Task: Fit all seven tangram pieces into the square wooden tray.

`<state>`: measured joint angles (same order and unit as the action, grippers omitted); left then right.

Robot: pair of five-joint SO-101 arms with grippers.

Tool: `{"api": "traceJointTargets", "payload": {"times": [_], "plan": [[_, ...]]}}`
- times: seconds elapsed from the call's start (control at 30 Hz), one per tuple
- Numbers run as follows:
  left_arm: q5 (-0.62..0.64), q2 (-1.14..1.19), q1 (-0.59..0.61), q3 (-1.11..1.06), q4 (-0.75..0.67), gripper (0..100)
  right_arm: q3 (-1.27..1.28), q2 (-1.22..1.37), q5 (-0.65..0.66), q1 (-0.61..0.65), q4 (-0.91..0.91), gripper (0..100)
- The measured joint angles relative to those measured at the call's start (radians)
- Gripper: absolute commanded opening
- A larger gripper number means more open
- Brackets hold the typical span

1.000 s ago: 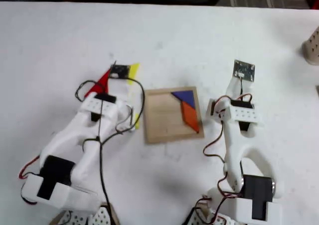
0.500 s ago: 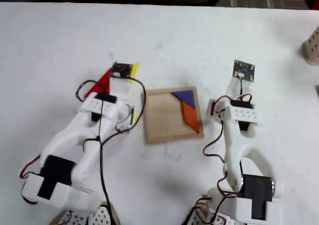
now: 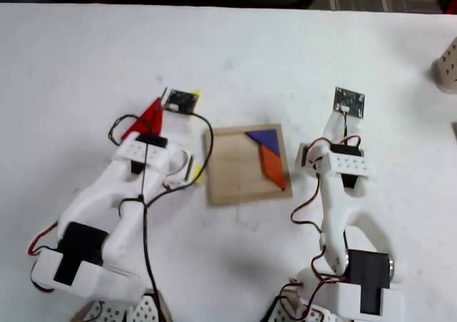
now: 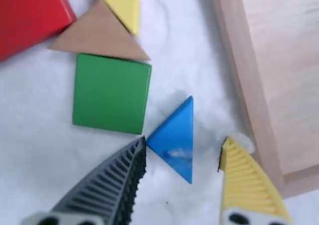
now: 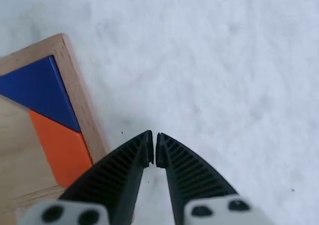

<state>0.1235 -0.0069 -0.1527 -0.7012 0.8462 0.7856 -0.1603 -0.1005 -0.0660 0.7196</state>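
White tabletop (image 4: 174, 50) — light-blue triangle (image 4: 174, 135) inside the wide-spread left gripper (image 4: 183, 141), perhaps against its grey jaw

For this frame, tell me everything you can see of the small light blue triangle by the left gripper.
The light blue triangle is a small flat piece, glossy as if painted, with a pale sheen near one edge. It lies flat on the white table, outside the wooden tray and close beside its rim. The left gripper is open around it. The grey finger has its tip at the corner nearest the green square, and the yellow finger stands apart from the triangle.
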Motion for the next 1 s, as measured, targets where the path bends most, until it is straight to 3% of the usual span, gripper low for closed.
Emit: {"api": "traceJointTargets", "payload": {"times": [0.4,0.7,1.0], "plan": [[-0.049,0.14,0.063,0.149,0.002,26,0.0,0.0,0.0,0.002,0.0,1.7],[-0.114,0.175,0.023,0.201,0.117,26,0.0,0.0,0.0,0.002,0.0,1.7],[-0.114,0.18,0.012,0.21,0.127,24,0.0,0.0,0.0,0.0,0.0,1.7]]}}
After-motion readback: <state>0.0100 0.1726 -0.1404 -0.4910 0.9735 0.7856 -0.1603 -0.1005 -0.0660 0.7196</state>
